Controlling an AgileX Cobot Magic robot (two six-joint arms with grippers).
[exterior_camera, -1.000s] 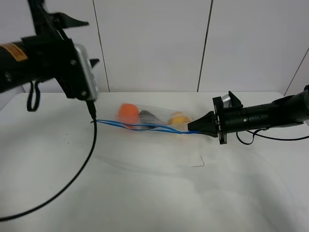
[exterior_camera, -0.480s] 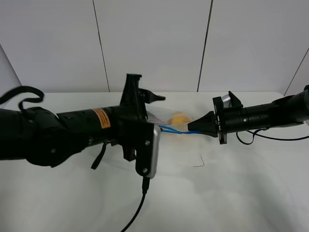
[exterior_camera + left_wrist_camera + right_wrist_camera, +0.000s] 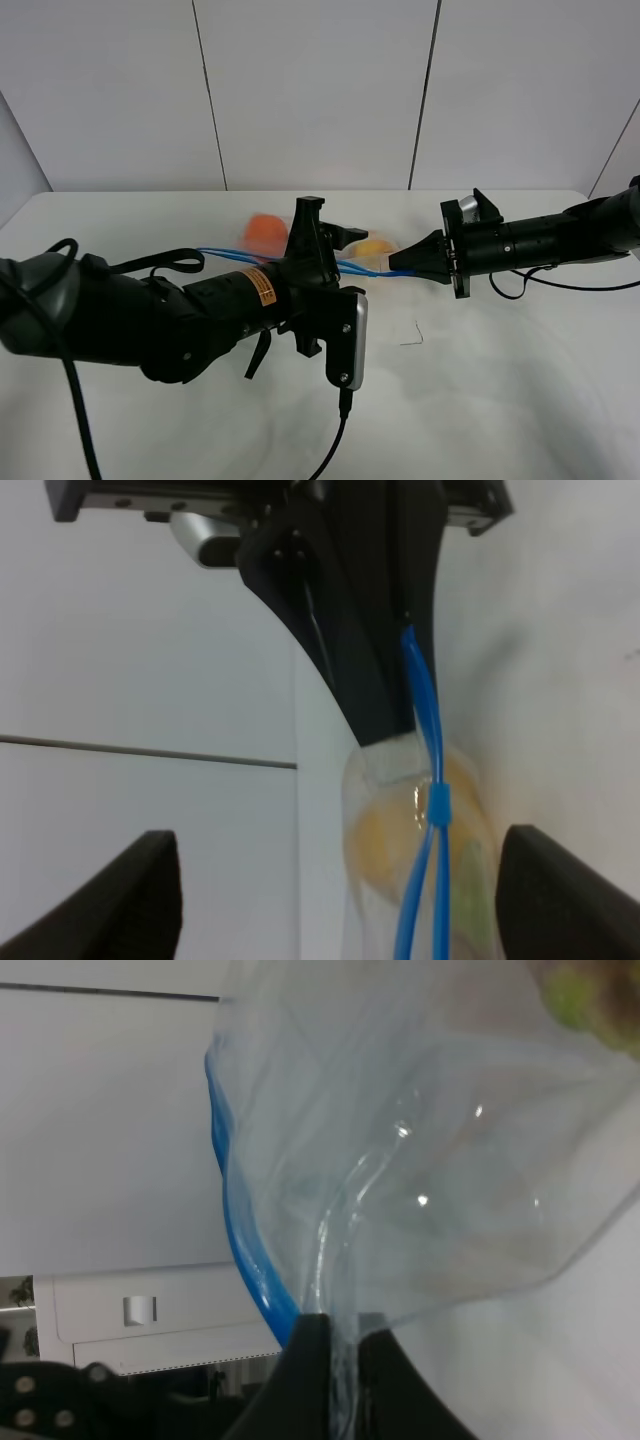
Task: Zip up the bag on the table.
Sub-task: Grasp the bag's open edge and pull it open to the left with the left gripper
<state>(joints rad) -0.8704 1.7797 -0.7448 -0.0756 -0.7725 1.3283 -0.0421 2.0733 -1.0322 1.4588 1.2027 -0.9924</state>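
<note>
Bag (image 3: pixel 400 1160), clear with parted blue zipper strips (image 3: pixel 425 710), pinched by right fingers (image 3: pixel 300 1380); left fingers (image 3: pixel 150 890) spread

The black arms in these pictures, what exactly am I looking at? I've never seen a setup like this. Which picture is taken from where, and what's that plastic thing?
It is a robot with two arms, each ending in a two-fingered gripper. The wide picture comes from a camera mounted high, looking down on a white table. The other two come from small cameras on the arms' wrists, so each looks along its own gripper. On the table is a clear plastic bag with a blue zipper strip. An orange fruit and a yellowish one show through it. The right gripper is shut on one end of the bag, pinching the plastic. The left gripper is open, with its fingers wide on either side of the bag, holding nothing.
</note>
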